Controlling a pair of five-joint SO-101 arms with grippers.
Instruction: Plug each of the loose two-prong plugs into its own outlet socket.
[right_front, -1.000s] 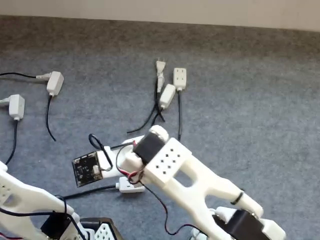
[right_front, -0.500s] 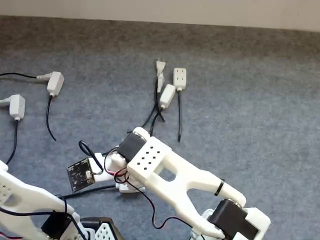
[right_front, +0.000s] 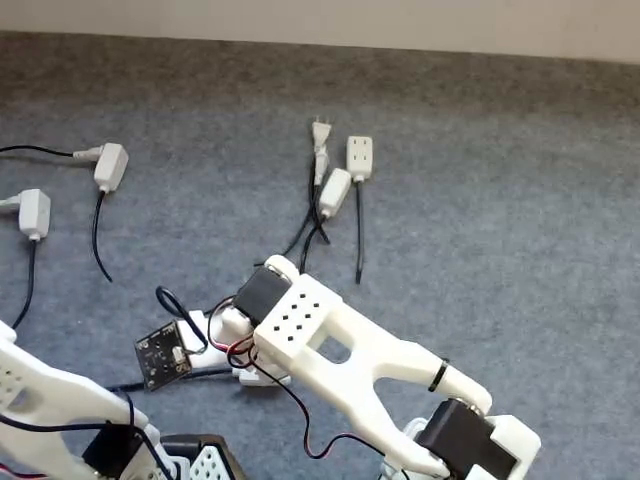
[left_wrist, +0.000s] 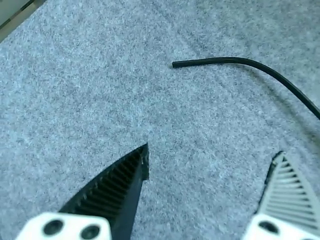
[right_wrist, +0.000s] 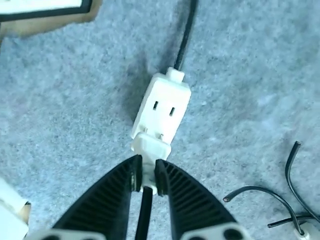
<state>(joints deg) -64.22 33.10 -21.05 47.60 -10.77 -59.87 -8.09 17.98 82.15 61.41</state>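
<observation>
My right gripper (right_wrist: 146, 162) is shut on a white two-prong plug (right_wrist: 150, 147), whose front sits against the end of a white outlet socket (right_wrist: 162, 105) lying on the grey carpet. A sliver of prong shows between them. In the high view, the right arm (right_front: 310, 325) covers this spot, and part of the outlet (right_front: 262, 376) peeks out beneath it. My left gripper (left_wrist: 212, 155) is open just above bare carpet, near a loose black cord end (left_wrist: 175, 64). Farther back lie a loose plug (right_front: 320, 130) and two white outlet blocks (right_front: 359, 157) (right_front: 334, 190).
Two more white outlet blocks (right_front: 110, 165) (right_front: 33, 212) with black cords lie at the far left. The left arm (right_front: 50, 400) sits at the near left corner. Loose black cord ends (right_wrist: 227, 198) trail beside the right gripper. Open carpet spreads to the right.
The right arm has shifted toward the near left over the outlet. In the last half second only its wrist has tilted slightly. The other plugs and outlets lie as before.
</observation>
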